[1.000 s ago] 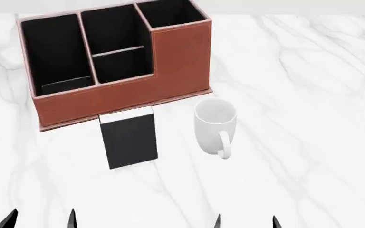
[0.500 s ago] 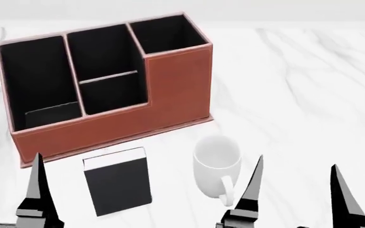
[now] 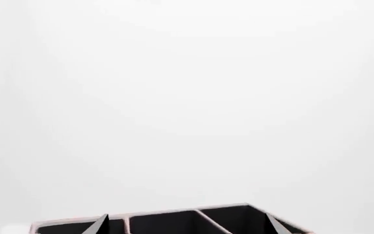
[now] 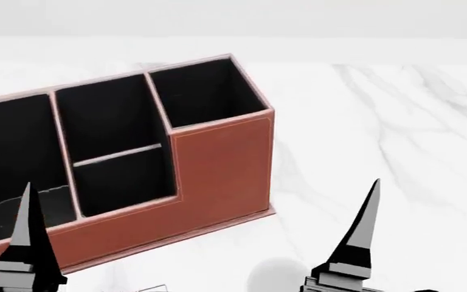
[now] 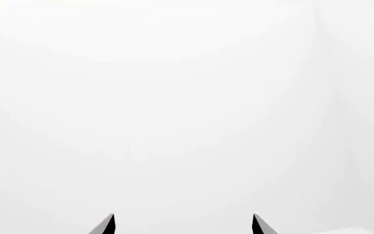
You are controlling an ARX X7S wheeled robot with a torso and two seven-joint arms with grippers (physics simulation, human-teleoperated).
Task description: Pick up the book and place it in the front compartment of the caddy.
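The reddish-brown caddy (image 4: 217, 170) with black cells and pale rims stands at the left of the head view, its taller corner cell toward the right. Only a thin sliver of the book (image 4: 154, 288) shows at that view's bottom edge, in front of the caddy. My left gripper (image 3: 187, 224) is open, with one finger (image 4: 27, 237) raised before the caddy's left front; in the left wrist view the caddy's rims (image 3: 174, 213) lie beyond the fingertips. My right gripper (image 4: 424, 243) is open and empty, to the right of the caddy; in the right wrist view the right gripper (image 5: 183, 224) faces blank white.
A white mug (image 4: 276, 277) barely shows at the bottom edge, right of the book. The white marble table (image 4: 379, 121) stretches to the right of and behind the caddy, up to a pale wall.
The head view has swung upward: caddy, book and mug slid down the picture, and the book and mug are nearly off the bottom. Both grippers' fingers have risen higher into view.
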